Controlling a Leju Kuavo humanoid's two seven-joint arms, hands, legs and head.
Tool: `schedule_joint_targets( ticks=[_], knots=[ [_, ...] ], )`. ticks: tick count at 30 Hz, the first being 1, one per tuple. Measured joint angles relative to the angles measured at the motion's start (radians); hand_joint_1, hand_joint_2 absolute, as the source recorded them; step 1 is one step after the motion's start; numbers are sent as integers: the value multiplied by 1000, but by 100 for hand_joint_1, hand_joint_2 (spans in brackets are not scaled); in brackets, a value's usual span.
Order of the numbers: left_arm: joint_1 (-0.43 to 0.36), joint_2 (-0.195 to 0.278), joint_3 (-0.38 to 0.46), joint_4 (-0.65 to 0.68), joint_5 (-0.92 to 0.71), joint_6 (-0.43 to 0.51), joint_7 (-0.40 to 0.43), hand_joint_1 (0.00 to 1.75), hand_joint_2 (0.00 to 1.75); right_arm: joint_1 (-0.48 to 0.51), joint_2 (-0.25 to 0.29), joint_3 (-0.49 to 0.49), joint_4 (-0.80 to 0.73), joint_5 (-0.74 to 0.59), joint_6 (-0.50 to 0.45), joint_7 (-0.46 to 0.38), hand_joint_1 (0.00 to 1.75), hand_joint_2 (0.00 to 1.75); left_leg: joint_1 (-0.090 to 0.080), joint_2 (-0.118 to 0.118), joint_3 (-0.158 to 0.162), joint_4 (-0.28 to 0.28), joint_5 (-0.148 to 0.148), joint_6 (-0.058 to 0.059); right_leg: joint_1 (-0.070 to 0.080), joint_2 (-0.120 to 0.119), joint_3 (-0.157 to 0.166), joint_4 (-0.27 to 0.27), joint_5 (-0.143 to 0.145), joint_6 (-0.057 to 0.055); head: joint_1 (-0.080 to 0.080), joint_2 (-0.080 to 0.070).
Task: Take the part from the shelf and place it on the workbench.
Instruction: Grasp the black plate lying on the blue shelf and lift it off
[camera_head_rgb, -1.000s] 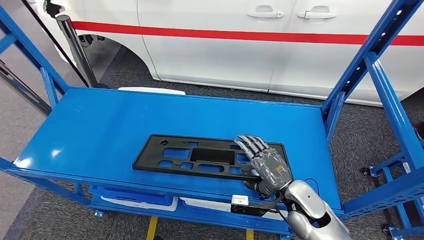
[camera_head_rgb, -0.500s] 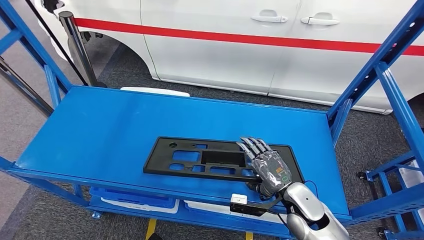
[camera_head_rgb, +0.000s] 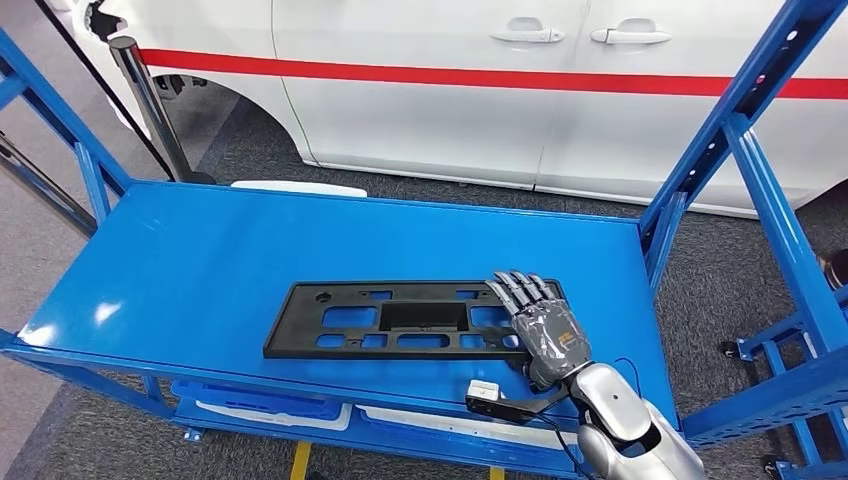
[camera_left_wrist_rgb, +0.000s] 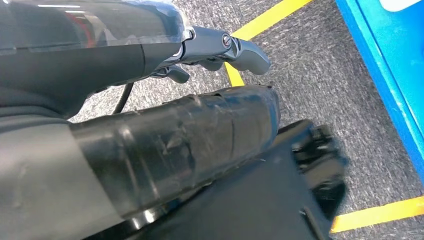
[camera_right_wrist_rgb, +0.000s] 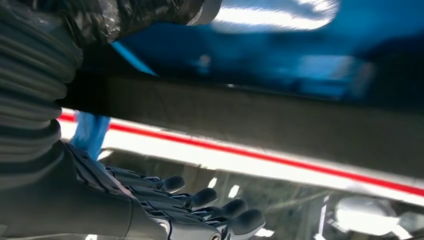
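The part is a long flat black plastic frame with several cut-outs, lying near the front of the blue shelf. My right hand lies over its right end, fingers stretched flat on top. In the right wrist view the part's dark edge runs between the wrapped thumb and the fingers, but the hand is open and does not grip that end. My left hand hangs over the grey floor with fingers loosely extended and nothing in it.
A white car with a red stripe stands behind the shelf. Blue uprights rise at the right, and a black post at the back left. White trays sit on the lower level. Yellow floor lines run near the shelf's edge.
The view has shifted a little. The part has turned under my right hand and now lies less parallel to the shelf's front edge.
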Motion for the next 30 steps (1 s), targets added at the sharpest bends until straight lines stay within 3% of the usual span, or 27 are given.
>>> schedule_joint_targets(
  ticks=[1,2,3,5,6,10,12,14,15,16,17,18,19,21,23,26,27,30],
  knots=[
    [1,0,0,0,0,0,1,0,0,0,0,0,6,25,-15,11,0,175,0,0,1,-2,13,1,1,0,1,0,0,0,0,0],
    [1,0,0,0,0,0,1,0,0,-1,1,0,11,48,-30,21,0,175,0,0,21,-44,42,4,1,1,2,0,0,0,0,0],
    [1,0,0,0,-1,0,2,0,0,-1,3,0,15,71,-44,31,0,175,0,0,55,-112,78,8,1,1,4,0,-1,1,0,0],
    [-2,0,-2,0,-2,0,4,0,0,-1,7,0,24,117,-72,50,0,175,-3,0,115,-235,121,16,4,2,4,2,-2,9,0,0],
    [-3,0,-3,0,-2,0,5,0,0,-1,8,0,29,137,-83,58,0,175,-5,-1,128,-264,126,19,6,2,4,1,-1,14,0,0],
    [-2,0,-9,0,-5,1,9,0,0,1,15,0,51,186,-109,75,0,175,-5,-1,135,-286,136,41,5,3,1,4,-5,38,1,0],
    [-3,0,-13,0,-7,1,9,0,0,2,18,0,66,197,-116,77,0,175,-2,1,139,-296,143,52,2,3,-31,77,-51,45,2,0],
    [-4,-1,-16,0,-8,1,10,0,0,3,23,0,85,203,-121,77,1,175,-4,1,138,-296,143,57,2,2,-92,204,-111,50,2,0],
    [-4,-1,-17,0,-9,1,11,0,0,3,25,0,95,204,-123,77,21,175,-6,1,138,-295,143,57,1,2,-115,251,-122,51,2,0],
    [-3,0,-18,0,-10,1,11,0,0,3,28,0,105,203,-125,75,60,175,-7,2,139,-295,141,57,1,2,-120,260,-113,51,2,0],
    [-3,0,-19,0,-11,2,11,0,0,2,30,0,115,201,-129,71,98,175,-7,2,141,-294,140,57,2,2,-107,232,-88,49,2,0],
    [-3,-1,-20,0,-11,2,12,0,0,0,33,-1,124,198,-133,66,139,175,-8,1,144,-293,139,55,2,2,-74,168,-51,46,2,0],
    [-3,-1,-21,0,-12,3,12,0,0,-1,35,-2,132,193,-138,59,161,175,-8,1,147,-293,137,53,4,2,-38,95,-24,40,2,0],
    [-4,-2,-22,0,-12,5,12,0,0,-1,39,-4,146,181,-146,45,170,175,-10,1,149,-290,133,45,10,1,9,-2,3,30,1,0],
    [-5,-3,-22,0,-12,8,13,0,0,0,43,-7,158,168,-154,33,170,175,-11,1,149,-291,132,35,16,2,13,-15,4,23,1,0],
    [-5,-2,-22,0,-12,12,15,0,0,3,50,-16,171,157,-163,24,172,175,-10,1,139,-266,110,20,7,-1,20,-27,12,6,-1,0],
    [-4,-2,-22,0,-12,13,15,0,0,3,53,-19,175,156,-165,23,174,175,-8,1,121,-226,84,15,3,-2,22,-31,15,1,-2,0],
    [-2,-2,-22,0,-12,15,17,0,0,9,60,-30,182,153,-172,16,175,175,-1,0,35,-39,-3,3,4,-4,18,-31,16,-2,-5,0]
  ],
)
